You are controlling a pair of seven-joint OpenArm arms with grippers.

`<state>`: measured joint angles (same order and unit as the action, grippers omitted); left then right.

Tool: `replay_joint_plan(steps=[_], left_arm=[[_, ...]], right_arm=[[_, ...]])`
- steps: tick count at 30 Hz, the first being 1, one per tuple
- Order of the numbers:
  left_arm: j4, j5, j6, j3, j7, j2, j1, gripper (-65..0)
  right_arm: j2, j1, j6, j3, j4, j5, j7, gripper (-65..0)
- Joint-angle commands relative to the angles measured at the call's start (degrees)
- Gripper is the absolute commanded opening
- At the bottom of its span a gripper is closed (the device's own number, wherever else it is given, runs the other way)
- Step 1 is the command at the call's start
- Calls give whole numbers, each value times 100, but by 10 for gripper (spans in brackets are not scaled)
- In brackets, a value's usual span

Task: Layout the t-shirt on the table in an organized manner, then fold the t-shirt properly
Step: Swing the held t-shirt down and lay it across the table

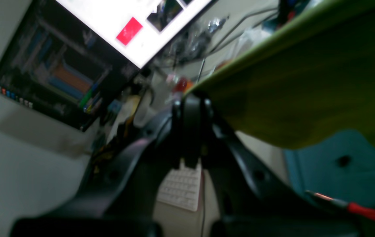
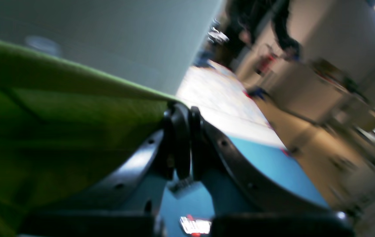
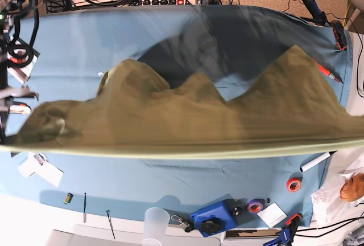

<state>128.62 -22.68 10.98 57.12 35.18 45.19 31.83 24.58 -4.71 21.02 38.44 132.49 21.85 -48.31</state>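
The t-shirt (image 3: 187, 121) is light, limp cotton—it sags between holds; left gripper (image 1: 190, 108) and right gripper (image 2: 180, 118) each pinch its taut hem corner, at 3 and 9 o'clock.

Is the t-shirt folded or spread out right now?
Spread out: the t-shirt hangs stretched wide above the table, pinched in the left gripper and right gripper.

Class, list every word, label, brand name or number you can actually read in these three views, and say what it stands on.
None can be read.
Monitor, left wrist view: screen content too blurred.
Keyboard: keys too small and blurred.
White papers on the table, base view: any print too small.
T-shirt: no legible text.
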Motion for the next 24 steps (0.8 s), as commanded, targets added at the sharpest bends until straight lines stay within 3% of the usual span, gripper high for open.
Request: replay_joint_plan(steps=[1, 9, 15, 19, 24], left_arm=[[-81, 291, -275, 118, 120, 140, -26, -650], [-111, 315, -361, 120, 413, 68, -55, -650], [149, 337, -358, 129, 610, -240, -37, -650], [328, 354, -361, 131, 647, -439, 13, -650], [313, 57, -177, 129, 518, -422, 144, -650]], right_arm=[[109, 125, -264, 24, -105, -348, -66, -650], [68, 345, -286, 125, -199, -391, -136, -650], [68, 343, -308, 791, -162, -358, -195, -650], [70, 341, -291, 1209, -107, -22, -341, -650], [66, 343, -238, 1071, -122, 151, -549, -650]])
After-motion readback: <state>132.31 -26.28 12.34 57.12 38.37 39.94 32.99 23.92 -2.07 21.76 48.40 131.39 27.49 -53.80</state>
